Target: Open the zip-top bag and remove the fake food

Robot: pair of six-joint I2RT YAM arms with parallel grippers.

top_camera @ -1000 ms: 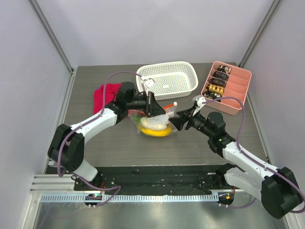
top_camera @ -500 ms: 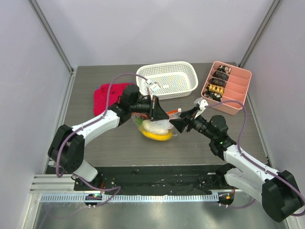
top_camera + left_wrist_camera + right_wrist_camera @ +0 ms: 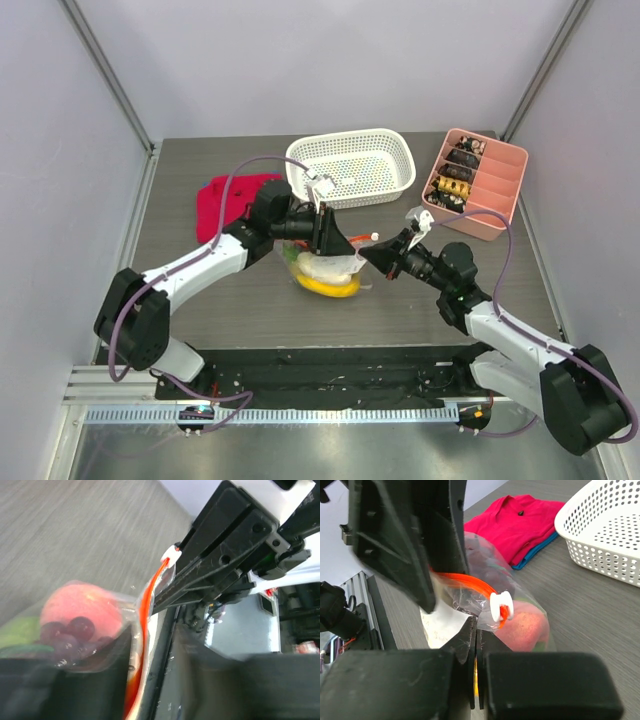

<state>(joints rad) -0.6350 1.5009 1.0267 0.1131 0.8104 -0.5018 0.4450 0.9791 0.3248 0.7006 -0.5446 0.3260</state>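
The zip-top bag point(image 3: 328, 270) hangs between the two grippers at mid-table, its orange-red zipper strip point(image 3: 465, 582) on top. Through the clear plastic I see fake food: a yellow banana point(image 3: 328, 287), a white piece point(image 3: 325, 266), a pink-red fruit point(image 3: 80, 607) and dark grapes point(image 3: 75, 632). My right gripper point(image 3: 476, 630) is shut on the clear plastic just below the white slider point(image 3: 499, 605). My left gripper point(image 3: 155, 672) has the strip running between its jaws, lying against one finger with a gap to the other.
A white perforated basket point(image 3: 345, 141) stands behind the bag. A pink divided tray point(image 3: 497, 192) with dark pieces is at the back right. A folded red cloth point(image 3: 222, 200) over a blue one lies at the back left.
My right gripper has moved in and shut on the bag beside the slider. My left gripper's jaws have eased apart around the strip. The bag is in about the same place.
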